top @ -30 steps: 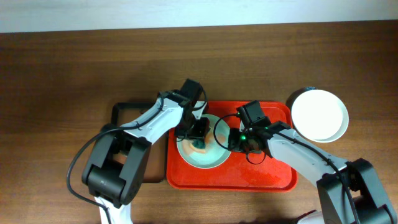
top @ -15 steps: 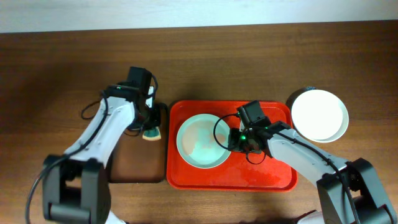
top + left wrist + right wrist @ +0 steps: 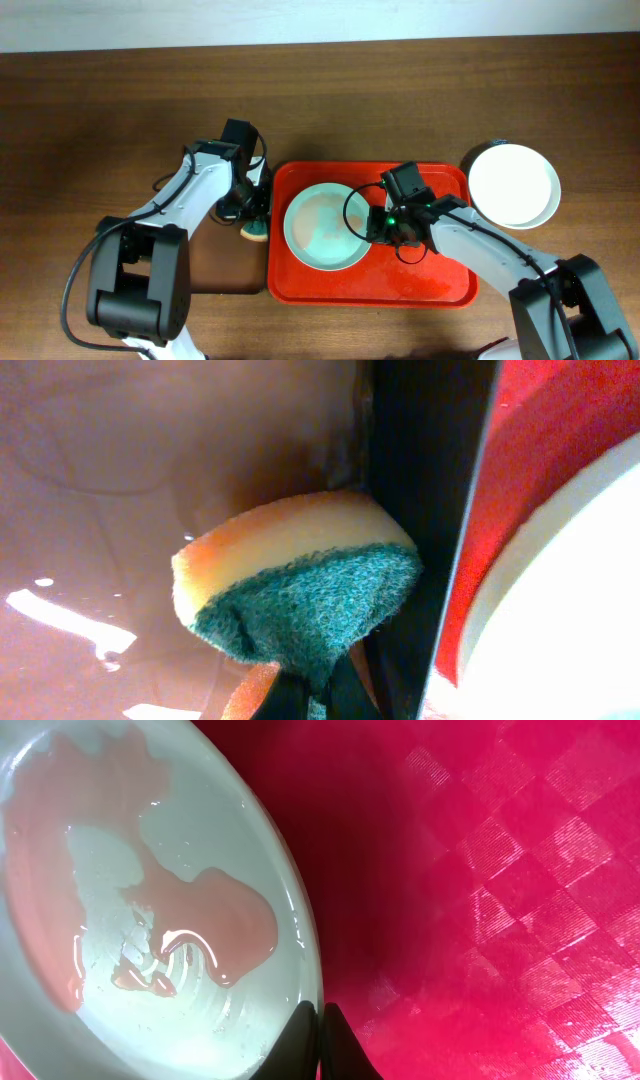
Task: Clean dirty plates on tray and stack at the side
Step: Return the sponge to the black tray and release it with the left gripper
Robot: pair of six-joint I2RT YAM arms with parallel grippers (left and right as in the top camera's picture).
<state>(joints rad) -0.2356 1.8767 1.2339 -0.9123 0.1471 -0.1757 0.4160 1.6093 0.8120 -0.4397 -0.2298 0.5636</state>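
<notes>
sponge [image 3: 256, 232] nearer tray [image 3: 330, 287] | right wrist: pink film on plate [image 3: 150, 870]

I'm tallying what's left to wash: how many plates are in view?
2: a pale mint plate on the red tray, its rim pinched by the right pincer, and a white plate on the table right of the tray. Another may be hidden beneath the white one.

Plate [image 3: 120, 840] cut off at left, top, bottom edges.
</notes>
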